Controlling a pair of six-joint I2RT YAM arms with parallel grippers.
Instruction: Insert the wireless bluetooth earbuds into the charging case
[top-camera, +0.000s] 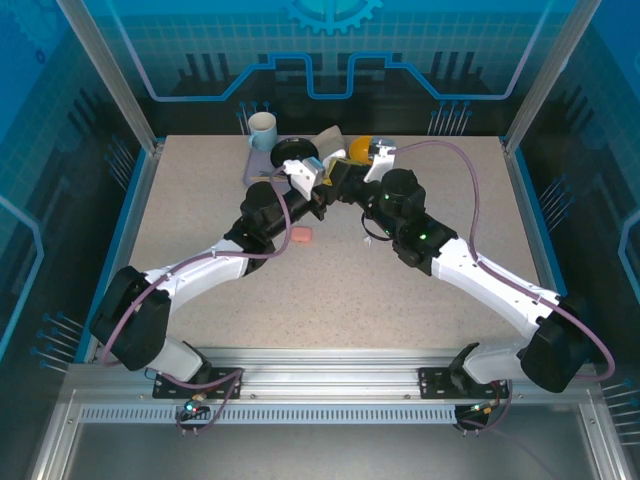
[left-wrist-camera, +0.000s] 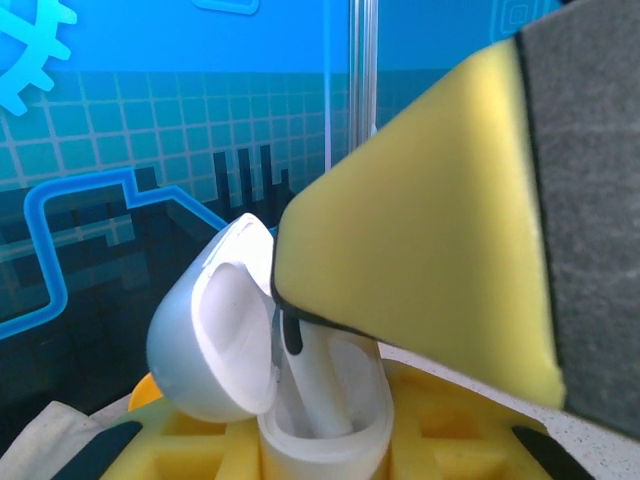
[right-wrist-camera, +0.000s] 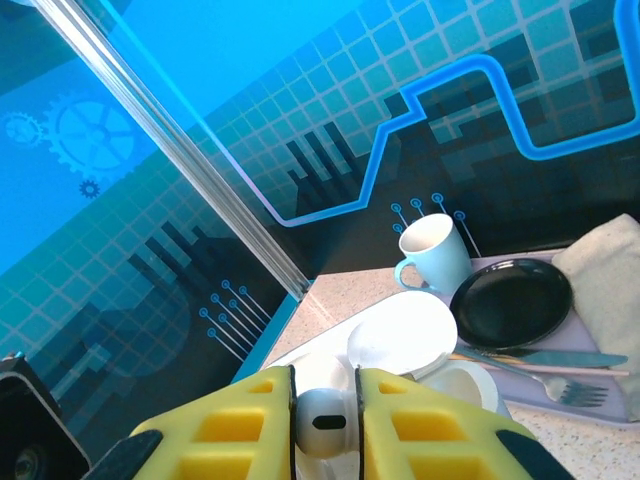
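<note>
Left wrist view, lower centre: left gripper clamps the open case, right gripper pinches a white earbud, stem inside its well; press straight down, seat it, then release.

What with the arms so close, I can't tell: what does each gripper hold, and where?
The right gripper pinches a white earbud by its head; the left gripper clamps the open charging case by its base.

Left arm and right arm meet in front of the cloth; pink case lies nearby.
</note>
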